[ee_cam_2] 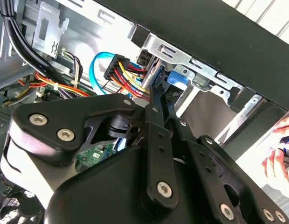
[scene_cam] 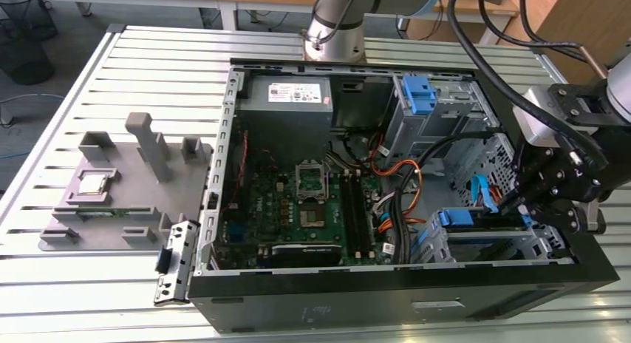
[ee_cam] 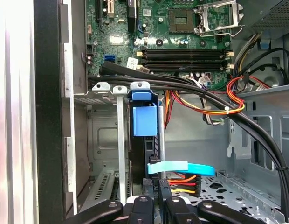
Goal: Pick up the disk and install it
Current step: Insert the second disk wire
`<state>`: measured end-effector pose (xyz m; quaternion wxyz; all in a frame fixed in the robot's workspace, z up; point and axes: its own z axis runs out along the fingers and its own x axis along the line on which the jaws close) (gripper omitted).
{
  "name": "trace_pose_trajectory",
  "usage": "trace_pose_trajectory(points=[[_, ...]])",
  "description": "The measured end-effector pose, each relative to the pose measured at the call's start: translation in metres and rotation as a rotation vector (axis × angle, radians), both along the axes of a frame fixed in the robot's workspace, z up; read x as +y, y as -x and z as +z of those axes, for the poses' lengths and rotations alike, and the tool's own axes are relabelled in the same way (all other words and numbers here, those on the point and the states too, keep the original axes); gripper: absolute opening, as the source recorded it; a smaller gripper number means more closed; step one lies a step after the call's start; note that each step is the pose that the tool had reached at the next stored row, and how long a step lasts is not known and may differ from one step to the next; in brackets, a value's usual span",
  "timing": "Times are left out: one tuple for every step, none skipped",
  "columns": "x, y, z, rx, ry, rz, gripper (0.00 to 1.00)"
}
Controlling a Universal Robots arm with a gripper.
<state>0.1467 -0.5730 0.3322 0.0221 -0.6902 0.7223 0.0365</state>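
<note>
I count one computer case (scene_cam: 394,299) lying open on one slatted table (scene_cam: 148,69), with one motherboard (scene_cam: 295,210) inside and one grey power supply (scene_cam: 288,99). Two blue drive brackets are visible in the exterior view: one at the far bay (scene_cam: 421,95), one at the near bay (scene_cam: 463,219). One grey fixture (scene_cam: 118,180) sits at the exterior view's left, carrying one square chip (scene_cam: 94,183). I see one gripper (scene_cam: 552,191) and, in the second wrist view, one person's hand (ee_cam_2: 279,149).
</note>
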Motion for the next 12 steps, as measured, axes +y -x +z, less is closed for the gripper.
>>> trace_pose_trajectory(points=[[0.0,0.0,0.0,0.0,0.0,0.0,0.17],[0.0,0.0,-0.0001,0.0,0.0,0.0,0.17],[0.0,0.0,-0.0001,0.0,0.0,0.0,0.17],[0.0,0.0,-0.0003,0.0,-0.0002,0.0,0.17],[0.0,0.0,-0.0008,0.0,-0.0003,0.0,0.17],[0.0,0.0,-0.0016,0.0,-0.0005,0.0,0.17],[0.0,0.0,-0.002,0.0,-0.0002,0.0,0.17],[0.0,0.0,-0.0021,0.0,0.0,0.0,0.17],[0.0,0.0,-0.0022,0.0,0.0,0.0,0.17],[0.0,0.0,-0.0021,0.0,0.0001,0.0,0.17],[0.0,0.0,-0.0022,0.0,0.0,0.0,0.17],[0.0,0.0,-0.0026,0.0,-0.0001,0.0,0.17]])
